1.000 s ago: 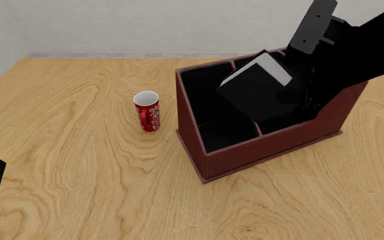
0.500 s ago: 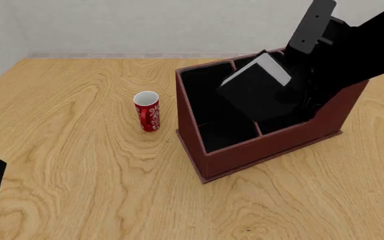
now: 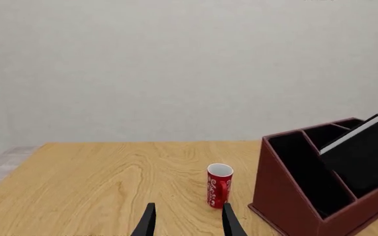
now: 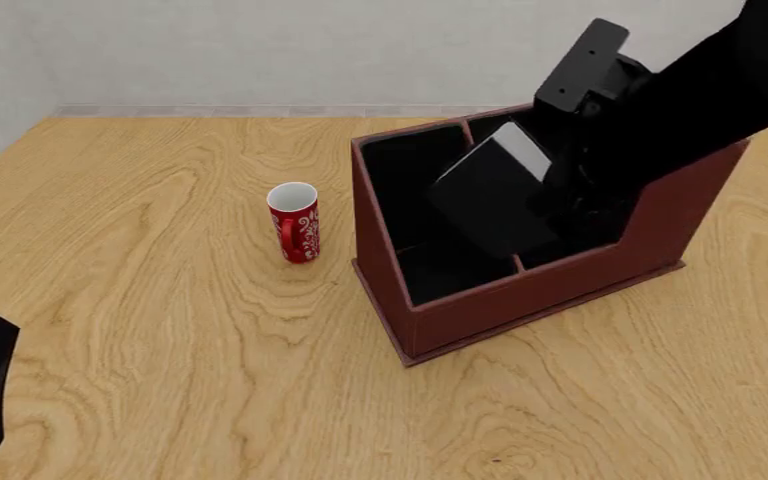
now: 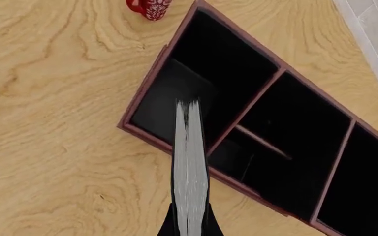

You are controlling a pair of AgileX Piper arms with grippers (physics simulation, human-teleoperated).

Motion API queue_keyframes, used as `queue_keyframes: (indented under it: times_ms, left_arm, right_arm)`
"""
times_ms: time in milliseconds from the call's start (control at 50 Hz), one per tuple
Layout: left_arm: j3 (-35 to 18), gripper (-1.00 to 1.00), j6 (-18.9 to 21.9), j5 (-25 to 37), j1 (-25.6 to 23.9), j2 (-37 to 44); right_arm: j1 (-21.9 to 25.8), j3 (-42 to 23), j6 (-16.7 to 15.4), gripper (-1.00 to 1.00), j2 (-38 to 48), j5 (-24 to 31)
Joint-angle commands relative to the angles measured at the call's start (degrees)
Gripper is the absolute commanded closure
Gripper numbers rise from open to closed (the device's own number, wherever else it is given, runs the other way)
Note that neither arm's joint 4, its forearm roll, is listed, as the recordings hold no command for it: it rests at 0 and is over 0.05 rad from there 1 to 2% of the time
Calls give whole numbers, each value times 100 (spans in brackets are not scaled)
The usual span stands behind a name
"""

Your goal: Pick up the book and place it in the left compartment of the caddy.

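The front view looks down and forward from above the near table edge. The left wrist view sits low and near, facing the far wall. The right wrist view looks steeply down from close above. All three share the caddy and red mug.

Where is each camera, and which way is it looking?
Front view: high on the arms' side, looking forward and down at the table; the right arm holds the book over the caddy.
Left wrist view: low behind the left gripper, facing the mug and far wall.
Right wrist view: above, looking down past the book's pages into the left compartment.
All three share the mug and caddy.
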Motion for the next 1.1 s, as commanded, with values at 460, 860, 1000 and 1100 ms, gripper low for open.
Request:
queue_keyframes:
  times_ms: [460, 860, 1000, 1100]
  left_arm:
    - [227, -100, -264, -231, 255, -1]
    - [366, -100, -328, -334, 347, 0]
    - [499, -100, -344, -418, 379, 1]
    - [566, -100, -356, -461, 391, 1]
  right_arm:
    - [151, -337, 456, 100, 615, 83]
    - [114, -440, 544, 100, 902, 83]
    - [125, -490, 608, 100, 1042, 83]
    - [132, -484, 616, 100, 1095, 83]
